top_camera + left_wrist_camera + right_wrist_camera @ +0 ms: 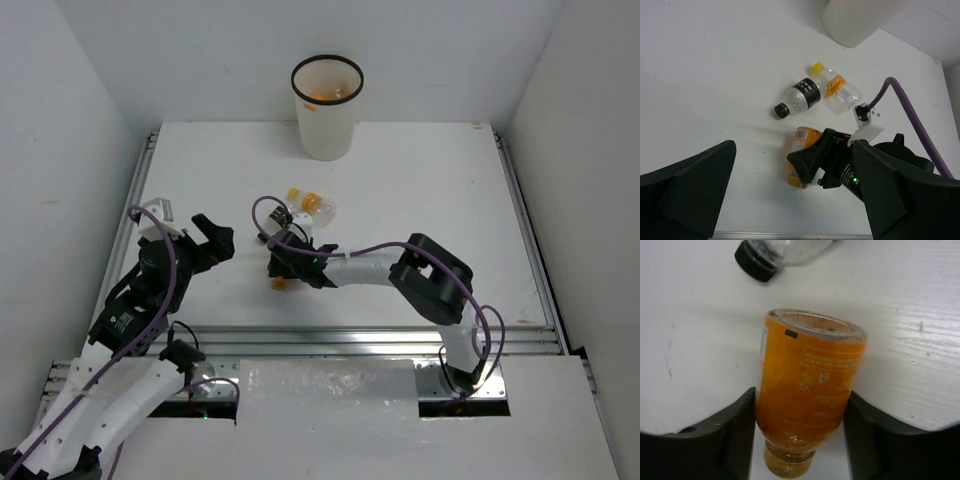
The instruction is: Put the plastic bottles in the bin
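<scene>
**Operator:** Where do my hands stand?

**Spotter:** Your left hand (213,238) hangs near the left edge of the table (450,200), fingers spread wide, holding nothing. Your right hand (800,400) is set across the orange bottle (810,375), which lies on its side mid-table. One finger presses each flank, toward the neck end.

**Operator:** How will it handle?

**Spotter:** It looks empty, so I judge it has little weight for its size. The glossy label seems slick and the thin plastic wall should give. Take the broad body firmly without crushing it, because the base end may droop. Just beyond lie the clear black-capped bottle (800,97) and the yellow-capped bottle (836,89), side by side. Farthest stands the bin (327,130), upright, with something orange inside.
</scene>
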